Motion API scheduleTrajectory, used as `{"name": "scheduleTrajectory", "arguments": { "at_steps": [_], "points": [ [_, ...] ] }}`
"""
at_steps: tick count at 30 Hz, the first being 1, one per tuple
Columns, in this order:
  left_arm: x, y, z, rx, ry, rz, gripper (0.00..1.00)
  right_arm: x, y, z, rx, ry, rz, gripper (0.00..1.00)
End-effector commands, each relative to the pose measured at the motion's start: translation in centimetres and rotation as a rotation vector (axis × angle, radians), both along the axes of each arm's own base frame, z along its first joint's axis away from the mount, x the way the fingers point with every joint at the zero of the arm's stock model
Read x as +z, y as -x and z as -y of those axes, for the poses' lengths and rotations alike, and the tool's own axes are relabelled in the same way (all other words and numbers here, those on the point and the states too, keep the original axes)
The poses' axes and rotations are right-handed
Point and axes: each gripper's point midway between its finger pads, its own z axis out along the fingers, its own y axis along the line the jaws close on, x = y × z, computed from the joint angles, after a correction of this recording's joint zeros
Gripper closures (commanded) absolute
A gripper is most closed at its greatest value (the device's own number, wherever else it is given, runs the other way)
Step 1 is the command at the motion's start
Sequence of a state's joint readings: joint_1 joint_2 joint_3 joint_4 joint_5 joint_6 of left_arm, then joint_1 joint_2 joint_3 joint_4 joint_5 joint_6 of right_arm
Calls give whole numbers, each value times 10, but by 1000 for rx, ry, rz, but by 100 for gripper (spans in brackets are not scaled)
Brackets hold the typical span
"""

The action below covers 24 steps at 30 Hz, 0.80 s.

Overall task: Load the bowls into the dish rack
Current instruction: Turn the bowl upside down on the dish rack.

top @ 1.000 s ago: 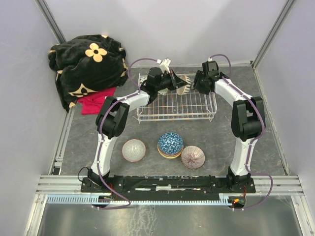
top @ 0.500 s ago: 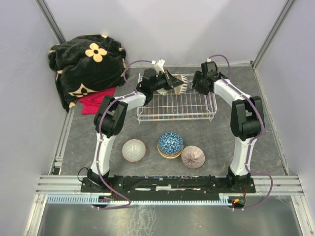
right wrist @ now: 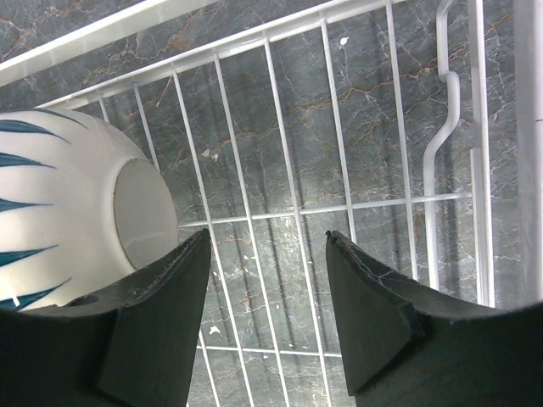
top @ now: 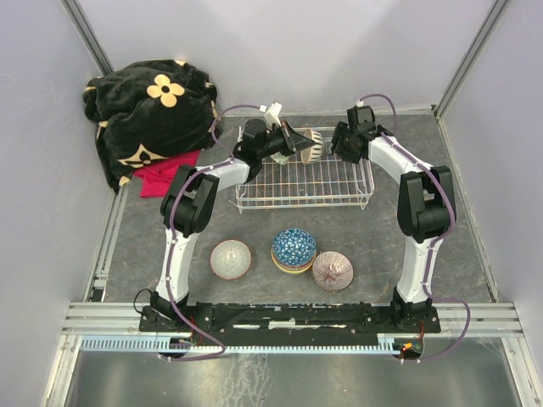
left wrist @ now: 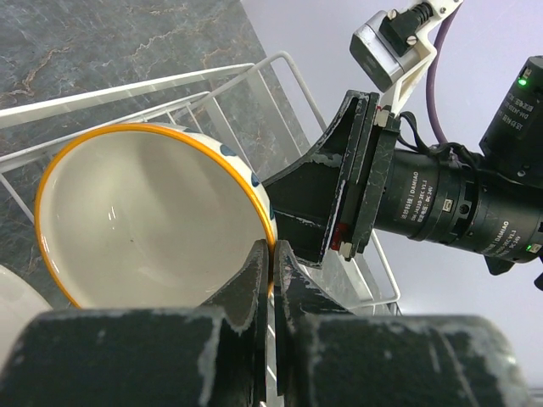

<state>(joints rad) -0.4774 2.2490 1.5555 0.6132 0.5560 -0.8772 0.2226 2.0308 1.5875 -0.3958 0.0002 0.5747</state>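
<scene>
The orange-rimmed bowl [left wrist: 144, 229] hangs tipped on its side above the far edge of the rack [top: 297, 188], in the upper middle of the top view. The left claw [left wrist: 271, 254] is clamped on its rim, one finger inside and one outside, and the bowl's white inside faces the wrist camera.

The left arm reaches far forward from its base at the lower left. Its elbow is bent and its forearm stretches rightward over the rack's far side. The right arm rises along the right of the frame and bends back leftward, so the right claw [top: 341, 146] faces the left one, near the bowl's other side. Its fingers are spread wide with nothing between them.

In the right wrist view a streaked bowl [right wrist: 59, 212], white with blue streaks, shows its underside at the left edge over the rack's wires. I cannot tell whether it is the held one.

Below the rack in the top view sit a pink bowl [top: 231, 259], a blue bowl [top: 293, 246] stacked on another, and a purple bowl [top: 333, 270]. A dark flowered blanket [top: 148, 110] and a red cloth [top: 165, 175] lie at the upper left.
</scene>
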Motion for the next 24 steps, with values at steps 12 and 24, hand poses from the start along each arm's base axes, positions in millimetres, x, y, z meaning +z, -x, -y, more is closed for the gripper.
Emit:
{"name": "scheduleTrajectory", "arguments": {
  "at_steps": [12, 24],
  "points": [
    [10, -1, -20, 11, -39, -49, 96, 17, -14, -5, 19, -12, 63, 35],
    [33, -1, -7, -51, 70, -42, 97, 23, -13, -4, 21, -8, 70, 34]
  ]
}}
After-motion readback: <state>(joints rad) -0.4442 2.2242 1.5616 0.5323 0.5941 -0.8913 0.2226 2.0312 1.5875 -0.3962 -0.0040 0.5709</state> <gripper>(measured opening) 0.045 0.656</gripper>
